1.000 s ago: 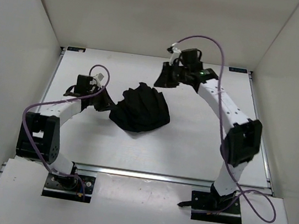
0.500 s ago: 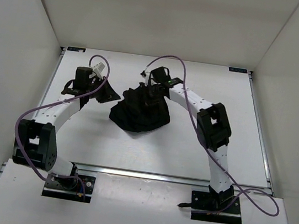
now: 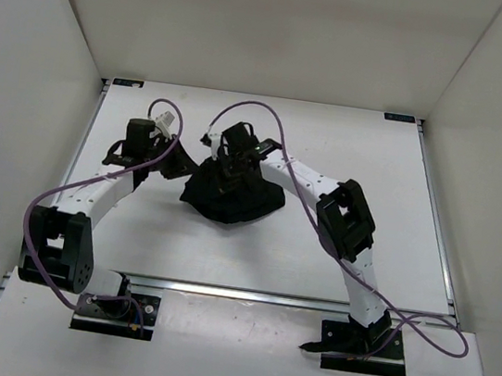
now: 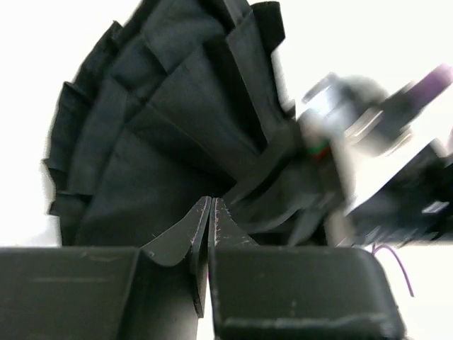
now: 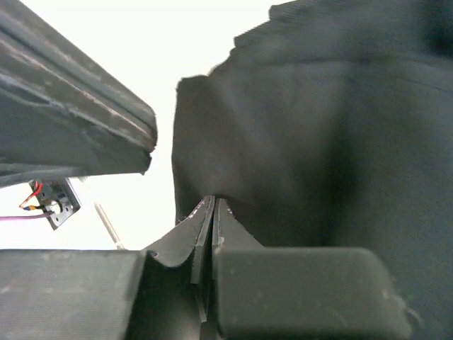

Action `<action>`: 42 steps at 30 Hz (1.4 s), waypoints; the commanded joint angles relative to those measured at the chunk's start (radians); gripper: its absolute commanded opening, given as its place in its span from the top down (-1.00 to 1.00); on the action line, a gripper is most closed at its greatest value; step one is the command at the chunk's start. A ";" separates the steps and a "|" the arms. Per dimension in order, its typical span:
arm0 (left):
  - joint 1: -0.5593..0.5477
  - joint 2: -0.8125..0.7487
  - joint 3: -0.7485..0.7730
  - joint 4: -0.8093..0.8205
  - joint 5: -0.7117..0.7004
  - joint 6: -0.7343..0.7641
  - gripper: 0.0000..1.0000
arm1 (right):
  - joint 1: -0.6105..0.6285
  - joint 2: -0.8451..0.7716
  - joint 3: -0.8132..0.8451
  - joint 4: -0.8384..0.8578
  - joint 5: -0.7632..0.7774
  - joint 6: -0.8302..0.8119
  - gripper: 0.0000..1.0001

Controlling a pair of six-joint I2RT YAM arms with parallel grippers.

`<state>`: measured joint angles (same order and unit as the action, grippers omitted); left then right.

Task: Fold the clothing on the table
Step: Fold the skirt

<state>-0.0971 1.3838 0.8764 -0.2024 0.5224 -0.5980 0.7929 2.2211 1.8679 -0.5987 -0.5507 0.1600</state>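
The clothing [image 3: 247, 204], a black pleated skirt, lies bunched in a heap on the white table [image 3: 357, 166]. My left gripper [image 3: 182, 167] is at its left edge. In the left wrist view the jaws [image 4: 212, 200] are pressed together, and the skirt's pleats [image 4: 163, 127] run down into their tips. My right gripper [image 3: 226, 177] reaches over the heap's upper left part. In the right wrist view it [image 5: 214, 200] is shut, and dark fabric [image 5: 318, 142] is beneath its empty tips. The two grippers are close together.
The right arm [image 4: 354, 127] shows blurred just beyond the skirt in the left wrist view. The left gripper's body [image 5: 71, 127] fills the upper left of the right wrist view. White walls enclose the table on three sides, and metal rails [image 3: 246, 292] edge it.
The right arm swung from the skirt's far right edge leftwards over the heap, and its jaws stayed shut. The left gripper shifted slightly away from me and stayed at the left edge.
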 commanded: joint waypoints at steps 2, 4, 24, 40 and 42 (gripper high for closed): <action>-0.056 -0.039 -0.002 0.043 -0.018 -0.026 0.70 | -0.124 -0.173 0.008 0.029 0.026 0.004 0.99; -0.067 -0.037 0.003 0.063 -0.022 -0.040 0.65 | -0.168 -0.234 0.022 0.046 0.028 0.027 0.99; -0.320 0.158 -0.174 0.159 -0.099 -0.030 1.00 | -0.392 -0.229 -0.256 0.123 -0.035 0.021 1.00; -0.156 -0.067 0.274 -0.286 -0.276 0.180 -0.86 | -0.472 -0.369 -0.085 -0.141 0.266 -0.072 0.17; -0.162 -0.081 0.309 -0.414 -0.399 0.227 -0.97 | -0.468 -0.449 -0.169 -0.104 0.371 -0.079 0.04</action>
<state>-0.2523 1.3655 1.1267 -0.3912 0.3119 -0.4679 0.3378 1.8854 1.7702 -0.7235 -0.3408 0.1040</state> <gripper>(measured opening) 0.971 0.466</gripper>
